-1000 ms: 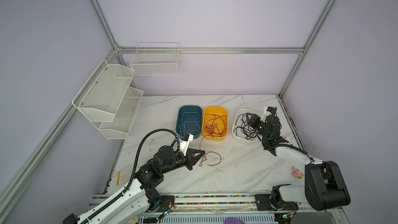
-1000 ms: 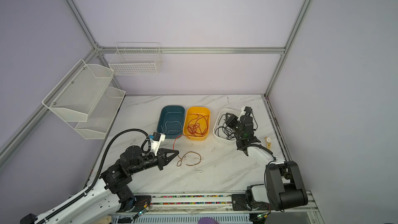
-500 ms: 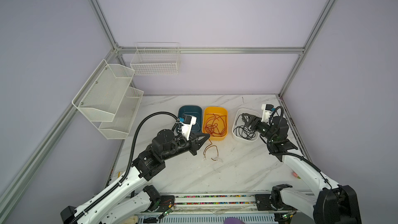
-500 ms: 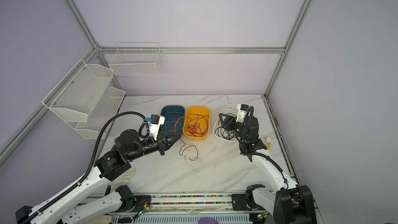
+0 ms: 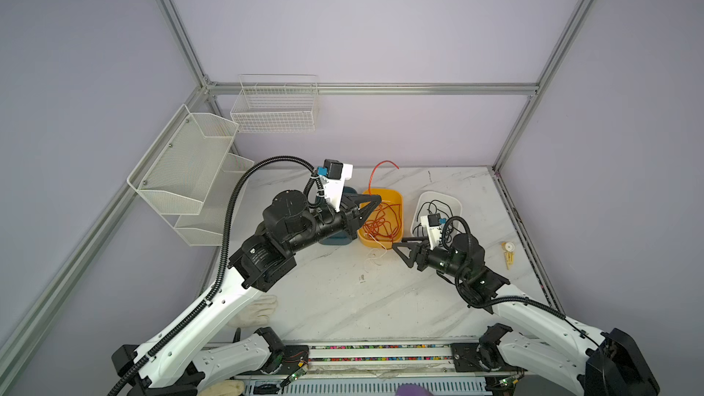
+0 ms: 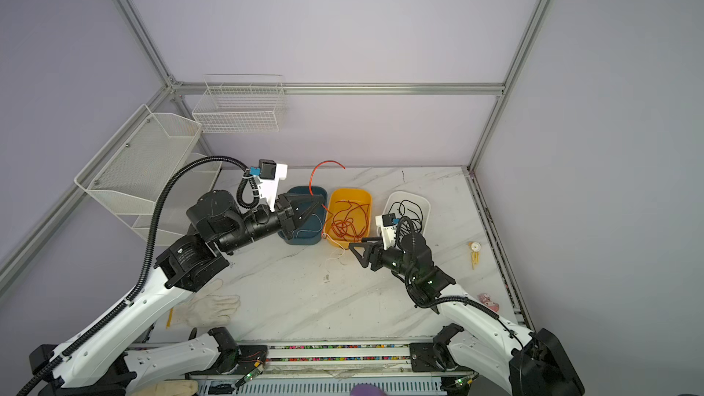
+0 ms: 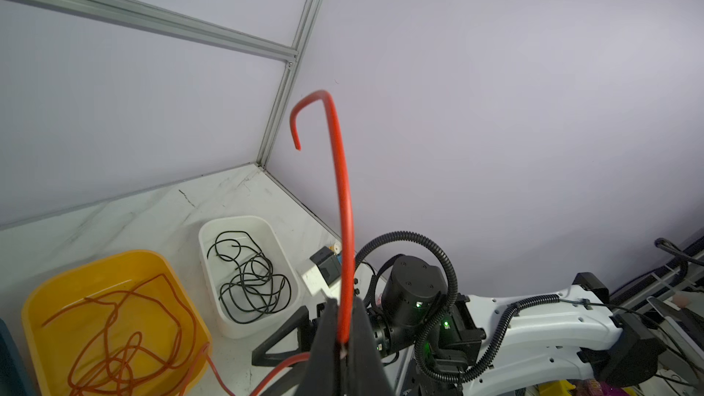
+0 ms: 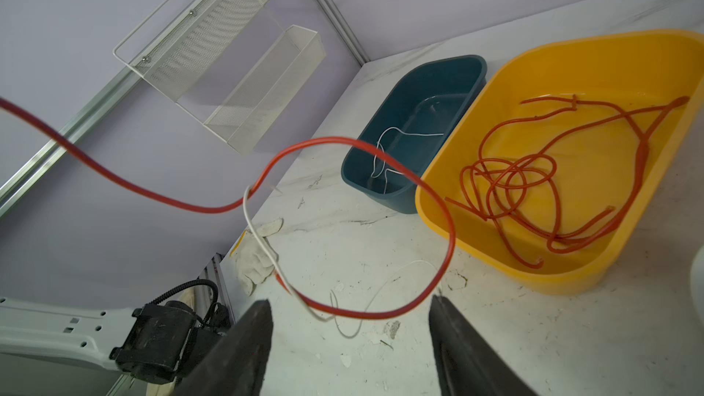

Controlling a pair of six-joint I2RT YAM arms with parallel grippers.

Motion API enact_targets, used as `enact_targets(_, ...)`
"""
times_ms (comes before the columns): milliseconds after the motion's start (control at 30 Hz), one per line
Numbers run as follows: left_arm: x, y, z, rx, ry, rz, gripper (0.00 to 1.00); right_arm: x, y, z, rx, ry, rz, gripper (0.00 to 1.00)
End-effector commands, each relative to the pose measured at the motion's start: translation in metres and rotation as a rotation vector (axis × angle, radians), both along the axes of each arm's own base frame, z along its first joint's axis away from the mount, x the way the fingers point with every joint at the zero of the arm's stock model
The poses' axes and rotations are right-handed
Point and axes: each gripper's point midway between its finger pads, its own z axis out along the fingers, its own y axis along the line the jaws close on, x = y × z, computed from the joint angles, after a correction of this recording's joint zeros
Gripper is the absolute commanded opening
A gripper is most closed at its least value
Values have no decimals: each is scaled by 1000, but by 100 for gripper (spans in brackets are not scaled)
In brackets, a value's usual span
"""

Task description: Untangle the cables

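Locate red cable (image 7: 344,222) aloft near the yellow bin (image 8: 571,280), pinched in the clenched left gripper (image 7: 343,321). Note white cable (image 8: 263,245) wrapped round it, trailing to the table (image 5: 343,310) at 9 o'clock of the spread, empty right gripper (image 5: 398,242). Beware of cinching the wrap through a hasty pull.

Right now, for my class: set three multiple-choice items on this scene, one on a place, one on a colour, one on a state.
1. Black cables lie in which tub? A blue B white C yellow
2. Cables in the yellow tub are: A red B black C white
3. The right claw is: A shut on a cable B shut, empty C open
Key: 1 B, they coil in the white tub. 2 A, red cables fill it. 3 C, its jaws stand wide apart.
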Motion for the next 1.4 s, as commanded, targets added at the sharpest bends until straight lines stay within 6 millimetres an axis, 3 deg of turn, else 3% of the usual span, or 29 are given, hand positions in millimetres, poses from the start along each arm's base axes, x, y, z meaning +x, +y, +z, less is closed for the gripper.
enact_targets(0, -2, 13, 54, -54, -121, 44, 0, -16, 10, 28, 86, -105, 53, 68)
enact_targets(100, 0, 11, 66, -80, -130, 42, 0, -23, 17, 24, 76, -128, 73, 68)
enact_targets(300, 1, 7, 79, -125, -138, 29, 0, -7, 27, 11, 55, -111, 7, 68)
enact_targets(467, 1, 10, 84, -149, -144, 40, 0, 7, 37, 15, 92, -107, -40, 64)
enact_targets(667, -1, 15, 93, -184, -157, 54, 0, 9, 55, 25, 144, -124, -33, 60)
enact_targets(733, -1, 15, 94, -190, -157, 52, 0, 10, 60, 25, 152, -125, -30, 52)
enact_targets(867, 3, 18, 95, -181, -170, 83, 0, 15, 58, 21, 135, -114, -71, 15)
enact_targets(967, 12, 22, 96, -123, -207, 140, 0, 11, 49, 19, 106, -113, -85, 0)
enact_targets(1133, 43, 23, 99, -68, -213, 193, 0, -16, 38, 1, 59, -74, -13, 0)
enact_targets(1367, 85, 14, 100, -14, -222, 227, 0, -52, 17, -44, 18, 39, 47, 0)
